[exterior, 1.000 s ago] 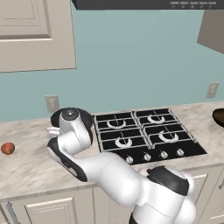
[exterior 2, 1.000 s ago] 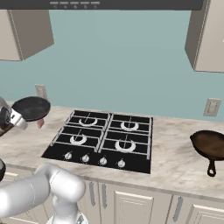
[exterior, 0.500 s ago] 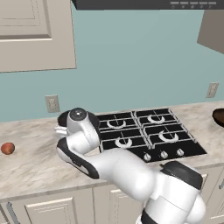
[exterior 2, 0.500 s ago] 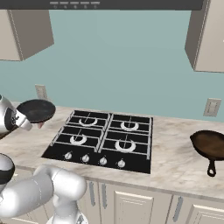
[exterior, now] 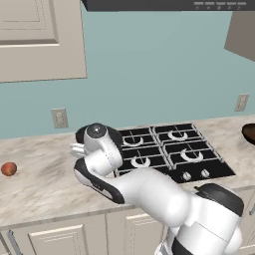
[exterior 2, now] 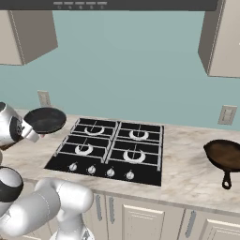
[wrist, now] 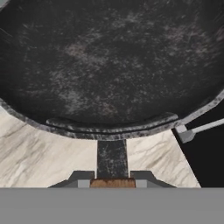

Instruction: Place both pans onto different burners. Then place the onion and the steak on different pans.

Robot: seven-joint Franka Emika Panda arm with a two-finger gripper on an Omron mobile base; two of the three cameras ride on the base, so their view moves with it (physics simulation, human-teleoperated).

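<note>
My gripper (wrist: pixel 113 182) is shut on the brown wooden handle of the black pan (wrist: pixel 109 65), whose round bowl lies just ahead of the fingertips (wrist: pixel 81 176). In the right base view the black pan (exterior 2: pixel 45 119) hangs above the counter, just left of the cooktop (exterior 2: pixel 147 171) and its burners (exterior 2: pixel 83 149). My arm hides most of the black pan (exterior: pixel 117 136) in the left base view. The reddish-brown pan (exterior 2: pixel 226 153) rests on the counter far right. The onion (exterior: pixel 8 169) lies on the counter far left. A sliver of the steak shows just under the black pan's rim.
Marble counter (exterior 2: pixel 187 176) runs on both sides of the cooktop. A wall outlet (exterior: pixel 60 118) sits behind the held pan, another outlet (exterior 2: pixel 228 115) at the right. Upper cabinets (exterior 2: pixel 222 37) and a range hood (exterior 2: pixel 136 4) hang overhead. A grate tip (wrist: pixel 192 131) shows under the pan's right rim.
My arm has carried the black pan a little to the right, closer to the cooktop's left edge. The reddish-brown pan and the onion have stayed put.
</note>
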